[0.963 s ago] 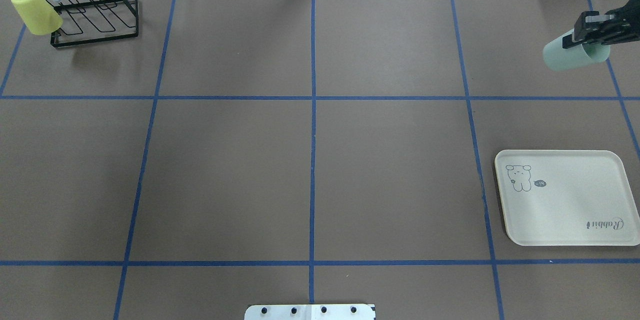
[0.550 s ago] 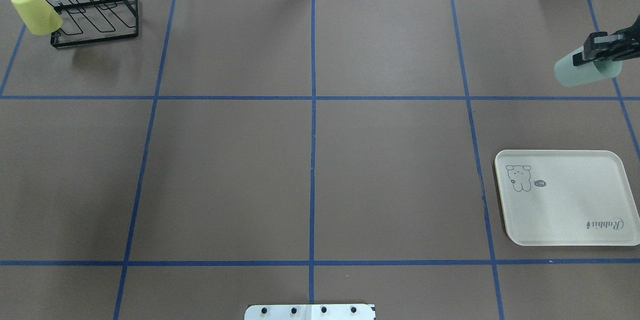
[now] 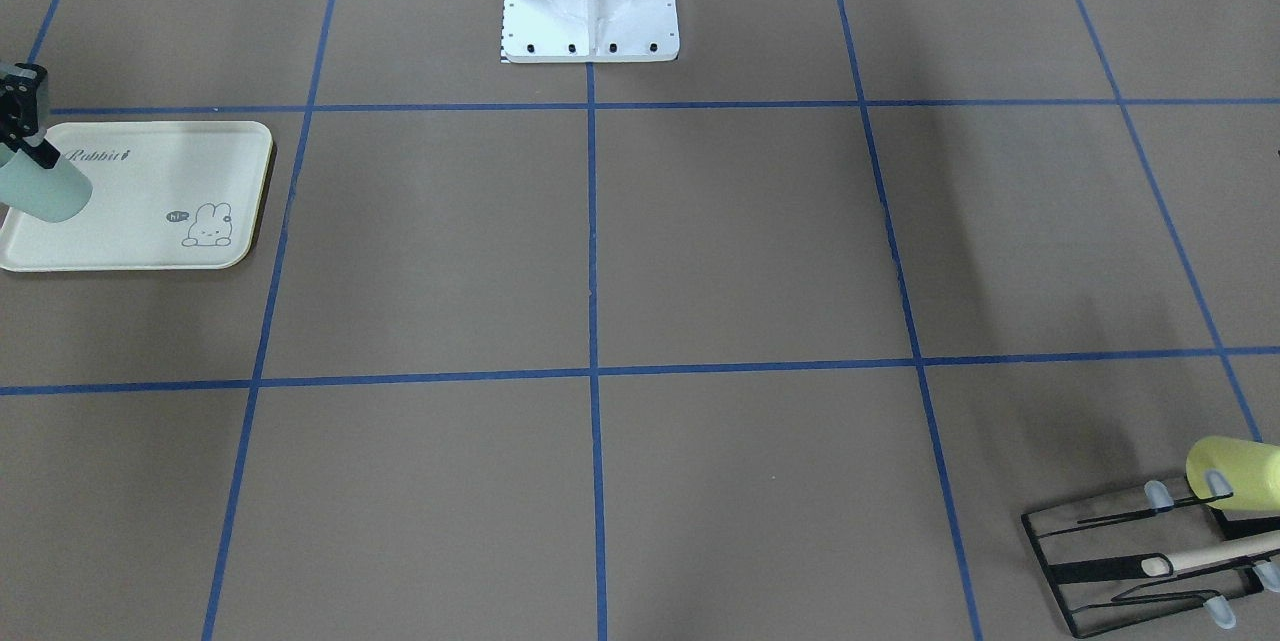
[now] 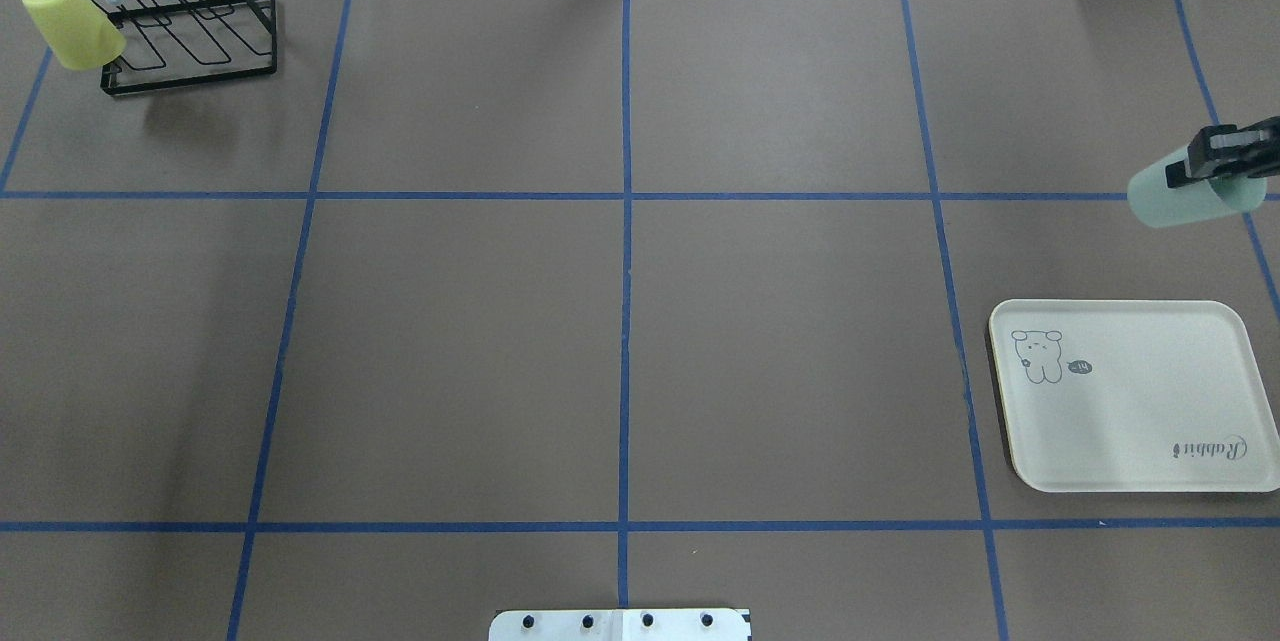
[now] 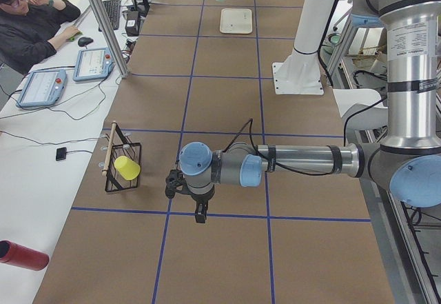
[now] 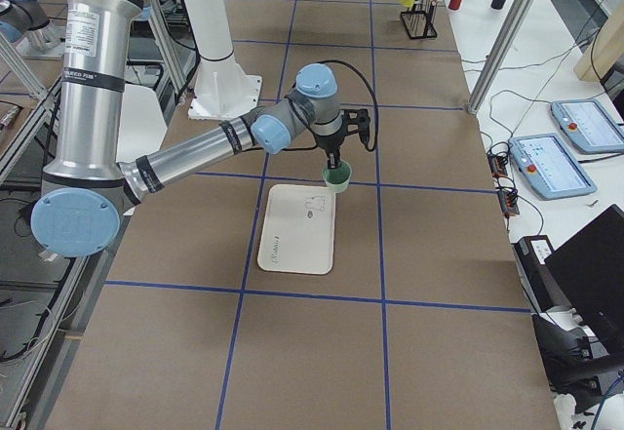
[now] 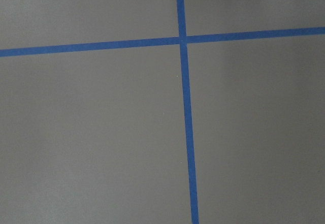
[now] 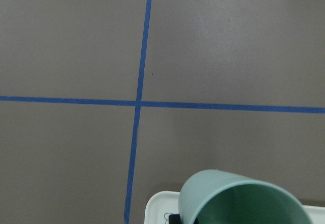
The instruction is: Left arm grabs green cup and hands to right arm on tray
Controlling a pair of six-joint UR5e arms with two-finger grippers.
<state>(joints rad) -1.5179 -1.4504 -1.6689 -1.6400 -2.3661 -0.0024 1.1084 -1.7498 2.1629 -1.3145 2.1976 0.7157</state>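
My right gripper (image 4: 1195, 169) is shut on the rim of the green cup (image 4: 1180, 201) and holds it tilted in the air at the table's right edge, close to the far edge of the cream tray (image 4: 1130, 411). The cup also shows in the front-facing view (image 3: 40, 191), overlapping the tray's left end, and in the right wrist view (image 8: 244, 201) with a tray corner (image 8: 157, 209) under it. My left gripper (image 5: 198, 214) shows only in the exterior left view, high over the brown table near the rack. I cannot tell whether it is open or shut.
A black wire rack (image 4: 190, 31) stands at the far left with a pale yellow cup (image 4: 70, 21) hung on it. The robot's white base plate (image 4: 620, 624) is at the near middle. An operator (image 5: 27, 28) sits beyond the table's far side.
My right gripper has carried the green cup toward the robot and a little to the right, closer to the tray. Rack, yellow cup and tray have not moved.
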